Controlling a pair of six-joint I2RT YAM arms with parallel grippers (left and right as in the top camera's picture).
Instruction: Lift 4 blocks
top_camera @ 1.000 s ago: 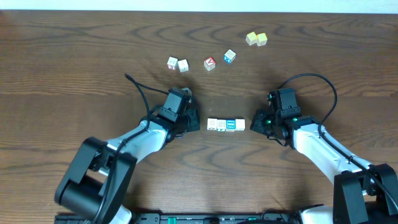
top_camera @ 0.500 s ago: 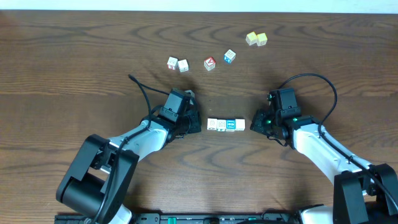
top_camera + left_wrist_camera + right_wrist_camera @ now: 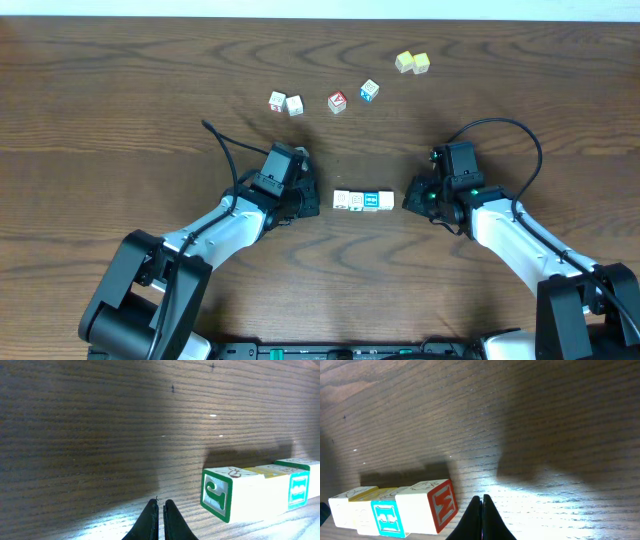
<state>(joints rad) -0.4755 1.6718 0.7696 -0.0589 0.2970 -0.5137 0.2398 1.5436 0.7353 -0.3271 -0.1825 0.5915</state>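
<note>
- From overhead we are seeing the 4 blocks (image 3: 363, 201) lying in 1 tight row on the table (image 3: 120, 90), side against side, between the 2 arms.
- The left gripper (image 3: 316, 203) is sitting just beside the row's left end and the right gripper (image 3: 408, 203) just beside its right end. From above we cannot tell whether either is touching a block.
- The left wrist view is settling that for its side. The jaws are pressed together, clenched on nothing, and bare wood is showing between the tips and the nearest block (its end face, a green-bordered letter, is turned toward the camera).
- The right wrist view is showing the same. The jaws are clenched and empty, with the tips apart from a red-lettered end face, and a blue-printed face is showing on the next block along.
- Only the overhead is taking in the far cubes: 2 white cubes (image 3: 286, 103), a red-faced cube (image 3: 337, 101), a blue cube (image 3: 369, 91) and 2 yellow cubes (image 3: 412, 63), all well apart from the row.
</note>
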